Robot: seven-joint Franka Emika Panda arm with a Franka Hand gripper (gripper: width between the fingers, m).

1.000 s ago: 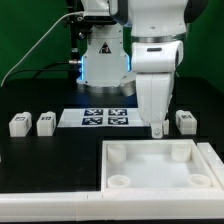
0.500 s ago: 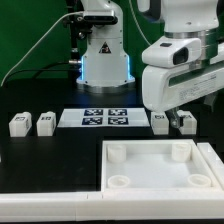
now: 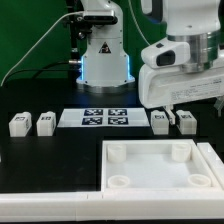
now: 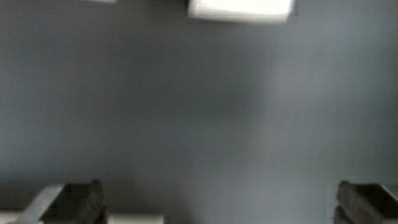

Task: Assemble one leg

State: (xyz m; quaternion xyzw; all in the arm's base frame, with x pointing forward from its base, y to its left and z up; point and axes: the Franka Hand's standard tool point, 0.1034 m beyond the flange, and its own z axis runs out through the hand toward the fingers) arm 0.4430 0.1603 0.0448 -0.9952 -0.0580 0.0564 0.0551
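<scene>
Four legs, small white blocks with marker tags, lie on the black table in the exterior view. Two are at the left point(image 3: 18, 124) point(image 3: 45, 123) and two at the right point(image 3: 160, 121) point(image 3: 185, 121). My gripper point(image 3: 172, 108) hangs just above the right pair, its hand tilted sideways. In the wrist view the gripper point(image 4: 217, 205) is open, its dark fingers point(image 4: 71, 202) wide apart with only blurred table between them. A white block point(image 4: 240, 8) shows at one edge and a white patch point(image 4: 160, 218) beside one finger.
The big white panel with round corner sockets point(image 3: 150, 176) lies at the front. The marker board point(image 3: 107, 118) lies mid-table. A white and black rig point(image 3: 103, 50) with a blue light stands at the back.
The arm's hand has swung from upright to tilted toward the exterior view's right and risen a little. The inner right leg, covered before, now shows.
</scene>
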